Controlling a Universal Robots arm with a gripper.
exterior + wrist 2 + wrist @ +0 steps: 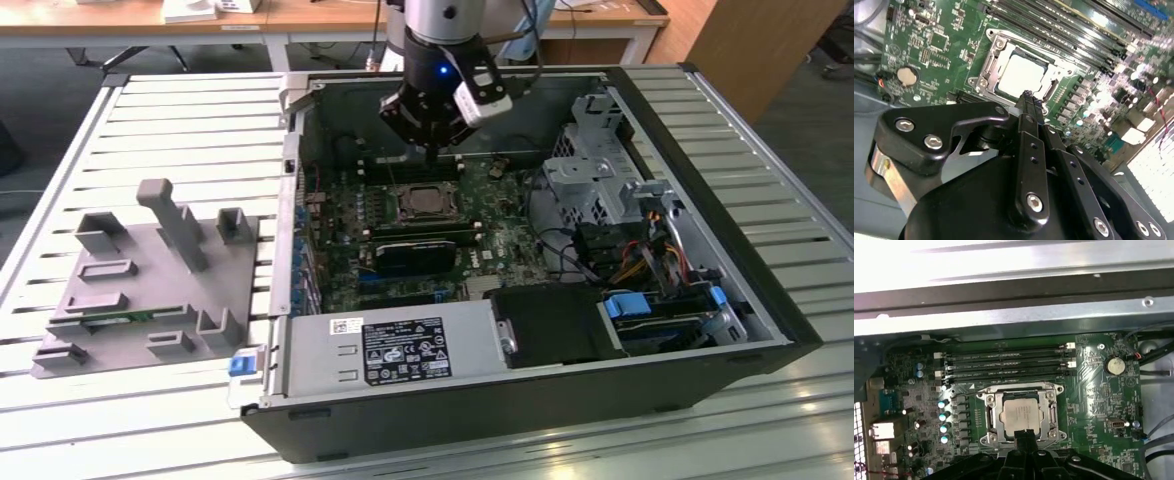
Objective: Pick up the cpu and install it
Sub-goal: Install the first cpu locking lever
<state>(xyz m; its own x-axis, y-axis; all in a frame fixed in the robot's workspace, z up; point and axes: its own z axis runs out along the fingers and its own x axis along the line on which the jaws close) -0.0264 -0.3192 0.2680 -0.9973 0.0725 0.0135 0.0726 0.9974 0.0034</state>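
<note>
The cpu (424,202), a silver-topped square chip, lies flat inside the metal socket frame (989,417) on the green motherboard (347,260) of the open computer case. Both wrist views show the cpu (1021,74) (1023,415) seated within the frame. My gripper (430,152) hangs just above the socket, slightly toward the case's back wall. Its black fingers are pressed together with nothing between them, the gripper tip (1027,95) (1024,434) close over the chip's edge.
Black memory slots (1009,365) run alongside the socket. A drive cage (594,150), cables (641,250) and a power supply (387,350) crowd the case. A grey fixture tray (147,280) stands on the slatted table at the exterior view's left.
</note>
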